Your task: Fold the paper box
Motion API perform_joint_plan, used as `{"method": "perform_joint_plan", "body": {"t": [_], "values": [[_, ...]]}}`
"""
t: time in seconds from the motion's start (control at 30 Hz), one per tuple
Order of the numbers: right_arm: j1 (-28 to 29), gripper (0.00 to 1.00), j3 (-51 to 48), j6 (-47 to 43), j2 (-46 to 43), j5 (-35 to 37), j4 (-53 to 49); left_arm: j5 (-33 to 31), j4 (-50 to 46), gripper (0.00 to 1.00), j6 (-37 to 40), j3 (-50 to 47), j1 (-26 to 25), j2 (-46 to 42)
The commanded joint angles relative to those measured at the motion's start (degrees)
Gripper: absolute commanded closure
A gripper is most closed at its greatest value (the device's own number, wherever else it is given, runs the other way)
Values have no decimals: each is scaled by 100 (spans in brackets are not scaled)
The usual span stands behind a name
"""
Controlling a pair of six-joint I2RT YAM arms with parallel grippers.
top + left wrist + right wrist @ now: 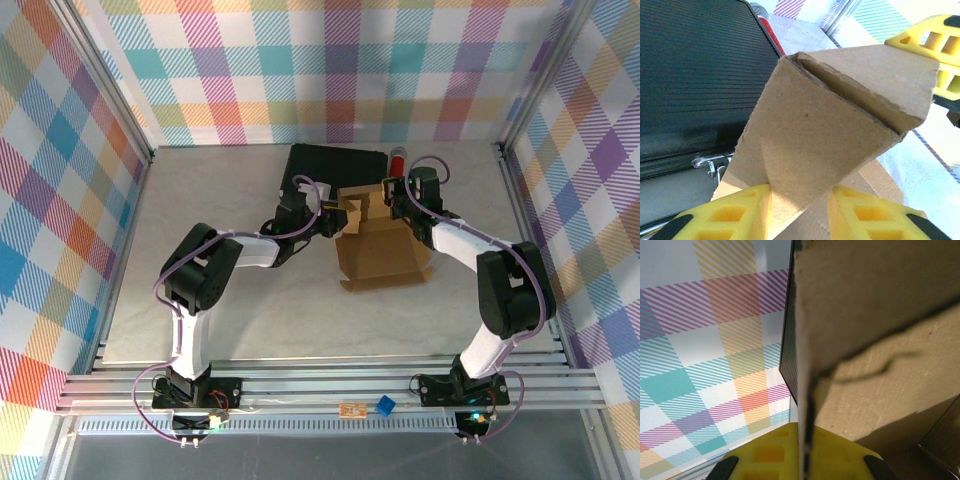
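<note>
The paper box (380, 250) is sitting half-formed on the counter (200, 200), right by the black case (335, 162). The left tool (800, 215) is part open at a raised flap (830, 125); the right tool (805, 460) is clamping a wall edge (802, 365), probably bracing the box so that flap can fold in.

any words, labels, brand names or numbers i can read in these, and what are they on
None can be read.
The paper box is plain brown cardboard with no print.
The black hard case shows only ribs, no label.
The small board on the front rail is too small to read.
</note>
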Motion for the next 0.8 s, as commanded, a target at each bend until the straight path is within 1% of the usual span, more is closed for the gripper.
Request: {"method": "perform_joint_plan", "body": {"t": [0.0, 0.13, 0.23, 0.33, 0.43, 0.53, 0.77], "values": [[80, 100, 175, 53, 47, -311, -98, -304, 350, 67, -122, -63, 4, 83], [81, 100, 174, 62, 50, -293, -91, -397, 208, 65, -24, -154, -20, 56], [106, 100, 112, 36, -8, -205, -34, -554, 196, 57, 50, -254, -63, 0], [149, 100, -77, 49, -83, 3, 265, -718, 160, 53, 98, -349, -125, -66], [186, 100, -289, 52, -132, 171, 627, -922, 235, 52, 74, -493, -153, -118], [195, 100, -447, 84, -137, 247, 899, -1117, 335, 48, 55, -684, -156, -202], [194, 100, -550, 6, -59, 261, 1185, -1207, 402, 46, 7, -969, -159, -378]]}}
